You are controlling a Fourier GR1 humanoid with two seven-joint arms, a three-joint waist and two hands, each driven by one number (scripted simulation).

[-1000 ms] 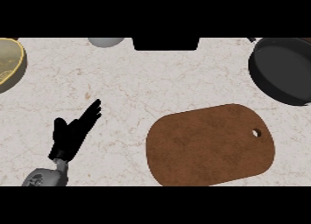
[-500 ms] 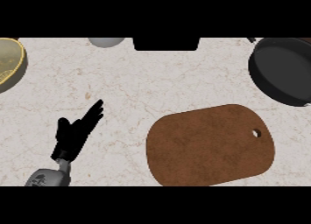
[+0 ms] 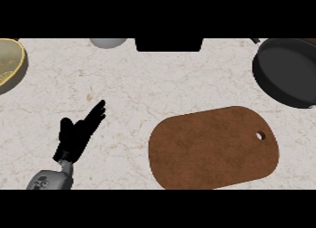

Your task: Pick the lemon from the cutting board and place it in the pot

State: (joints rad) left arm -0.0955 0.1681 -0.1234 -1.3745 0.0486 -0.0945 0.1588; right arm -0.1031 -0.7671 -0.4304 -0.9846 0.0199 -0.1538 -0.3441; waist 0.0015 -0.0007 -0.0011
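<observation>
The brown wooden cutting board lies bare at the lower right of the counter, with a small hole near its right edge. No lemon shows anywhere in the head view. The dark pot sits at the upper right, partly cut off by the view's edge, and its visible inside looks black. My left hand rests open at the lower left, fingers straight and pointing up and to the right, well left of the board. My right hand does not show.
A yellowish bowl stands at the upper left edge. A small grey round object and a black block sit along the counter's far edge. Pale marble counter stretches between them.
</observation>
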